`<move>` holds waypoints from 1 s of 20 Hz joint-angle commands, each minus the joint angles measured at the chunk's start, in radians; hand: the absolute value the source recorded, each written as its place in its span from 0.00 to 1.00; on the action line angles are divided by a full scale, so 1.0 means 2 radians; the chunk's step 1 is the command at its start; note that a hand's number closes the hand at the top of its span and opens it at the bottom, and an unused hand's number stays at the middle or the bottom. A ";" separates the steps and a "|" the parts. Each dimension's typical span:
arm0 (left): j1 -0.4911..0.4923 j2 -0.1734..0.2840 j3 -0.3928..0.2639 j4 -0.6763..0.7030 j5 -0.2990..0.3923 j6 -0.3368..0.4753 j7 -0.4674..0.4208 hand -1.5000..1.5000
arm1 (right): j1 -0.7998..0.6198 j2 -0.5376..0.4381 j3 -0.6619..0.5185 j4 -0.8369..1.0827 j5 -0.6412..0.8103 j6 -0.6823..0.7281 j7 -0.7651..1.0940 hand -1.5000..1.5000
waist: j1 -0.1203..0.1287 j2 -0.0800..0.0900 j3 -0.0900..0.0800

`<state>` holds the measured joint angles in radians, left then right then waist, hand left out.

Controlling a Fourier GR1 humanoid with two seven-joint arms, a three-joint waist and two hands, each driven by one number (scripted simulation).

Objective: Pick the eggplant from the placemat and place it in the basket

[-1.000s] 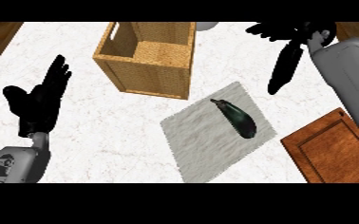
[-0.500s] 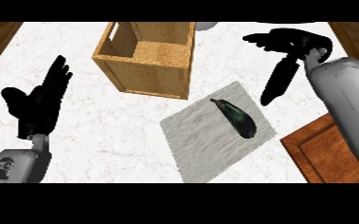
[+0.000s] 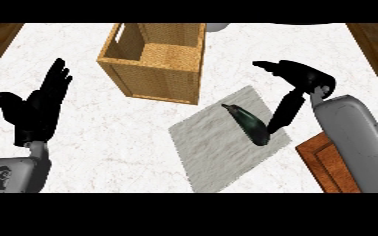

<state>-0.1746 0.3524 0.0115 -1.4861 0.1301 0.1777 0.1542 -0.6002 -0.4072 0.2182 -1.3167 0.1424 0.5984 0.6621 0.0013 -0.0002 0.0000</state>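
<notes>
White marble counter (image 3: 111,145) with faint grey veins fills the head view, seen from steeply above. Brown wood strips show at the upper left and upper right corners, beyond the counter's edge. A reddish-brown wooden panel (image 3: 325,166) with a raised frame sits at the lower right, partly hidden by the right forearm.

One open-topped wooden basket (image 3: 156,62), light tan with a woven-looking wall, stands on the counter at upper centre, turned at an angle. Its inside shows no contents. Part of one pale grey round object (image 3: 216,27) peeks out just past the basket's upper right corner; it is cut off, so what it is cannot be told.

One light grey cloth placemat (image 3: 210,147) lies flat to the lower right of the basket, rotated like a diamond, its upper corner near the basket's wall. One dark, glossy, almost black eggplant (image 3: 248,123) lies on the placemat's right side, running diagonally, stem end toward the upper left.

Two hands show. The right hand (image 3: 299,82) hangs over the placemat's right edge, most fingers pointing to the upper left, with one long finger reaching down beside the eggplant's right side; whether it touches cannot be told. It holds nothing. The left hand (image 3: 38,107) rests at the left edge, open, fingers up, holding nothing, well apart from the basket.
</notes>
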 commanded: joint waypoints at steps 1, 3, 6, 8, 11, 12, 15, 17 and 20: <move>-0.002 -0.016 0.007 0.037 -0.016 -0.007 -0.030 0.50 | 0.003 0.023 -0.002 0.015 0.047 -0.017 -0.041 0.00 | 0.001 0.001 0.000; 0.002 -0.013 0.005 -0.023 -0.018 0.002 0.030 0.50 | 0.032 0.026 -0.004 0.001 0.065 -0.028 -0.058 0.00 | 0.002 0.000 0.000; 0.007 -0.029 0.009 0.023 -0.031 -0.002 -0.032 0.50 | 0.045 0.031 0.003 0.022 0.105 -0.054 -0.105 0.00 | 0.001 0.001 0.000; -0.017 -0.022 0.027 0.040 -0.017 -0.025 -0.026 0.50 | 0.043 0.039 -0.002 0.032 0.115 -0.046 -0.114 0.00 | 0.001 0.001 0.000; 0.014 -0.012 0.031 -0.030 -0.020 -0.032 0.015 0.50 | 0.063 0.059 -0.010 0.003 0.119 -0.048 -0.095 0.00 | 0.001 0.000 0.000; -0.005 -0.034 0.006 -0.035 -0.042 -0.005 0.045 0.50 | 0.084 0.056 -0.011 -0.033 0.111 -0.038 -0.082 0.00 | -0.001 0.000 0.000; -0.002 -0.033 0.020 -0.027 -0.039 -0.021 0.029 0.50 | 0.099 0.083 -0.010 -0.091 0.107 -0.027 -0.025 0.00 | -0.002 -0.001 0.000; 0.000 -0.056 0.015 0.019 -0.053 -0.021 -0.020 0.50 | 0.070 0.076 -0.022 -0.027 0.133 -0.030 -0.085 0.00 | 0.000 0.000 0.000; -0.010 -0.035 0.036 -0.038 -0.046 -0.031 0.040 0.50 | 0.075 0.075 -0.043 -0.036 0.129 -0.010 -0.076 0.00 | 0.000 0.000 0.000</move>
<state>-0.1709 0.2718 0.0597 -1.5224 0.0396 0.1328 0.1840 -0.4438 -0.2694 0.1631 -1.3912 0.3877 0.5581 0.5115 0.0016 -0.0003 -0.0001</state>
